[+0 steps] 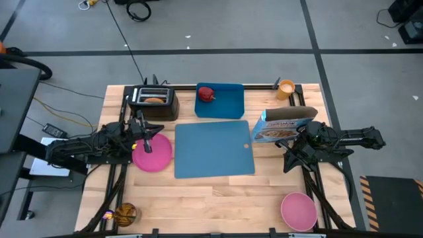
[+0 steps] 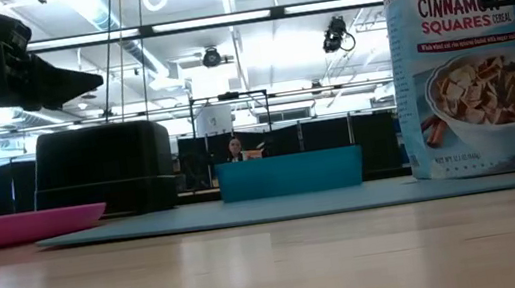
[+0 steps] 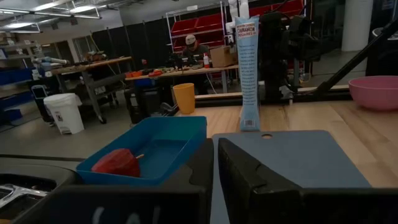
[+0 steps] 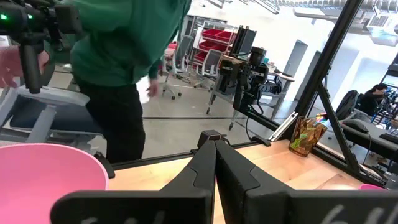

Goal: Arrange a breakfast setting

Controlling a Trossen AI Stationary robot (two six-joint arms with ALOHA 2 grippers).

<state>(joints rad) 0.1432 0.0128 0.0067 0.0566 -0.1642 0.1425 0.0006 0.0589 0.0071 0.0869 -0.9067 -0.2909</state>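
Observation:
The blue mat (image 1: 215, 149) lies flat at the table's middle. The pink plate (image 1: 153, 153) lies on the table at the mat's left edge. My left gripper (image 1: 149, 136) hangs shut and empty above the plate, and the low view shows it (image 2: 78, 85) well clear of the plate (image 2: 17, 228). The toast (image 1: 154, 100) stands in the black toaster (image 1: 153, 103). The red apple (image 1: 207, 94) lies in the blue tray (image 1: 221, 100). The orange cup (image 1: 286, 88) stands at the far right. The pink bowl (image 1: 299, 210) stands near right. My right gripper (image 1: 289, 162) is shut and empty, right of the mat. I see no spoon.
A cereal box (image 1: 284, 125) stands upright between the mat's far right corner and my right arm. A brown patterned cup stands at the near left corner. A person in a green top (image 4: 124, 56) stands beyond the table's near edge.

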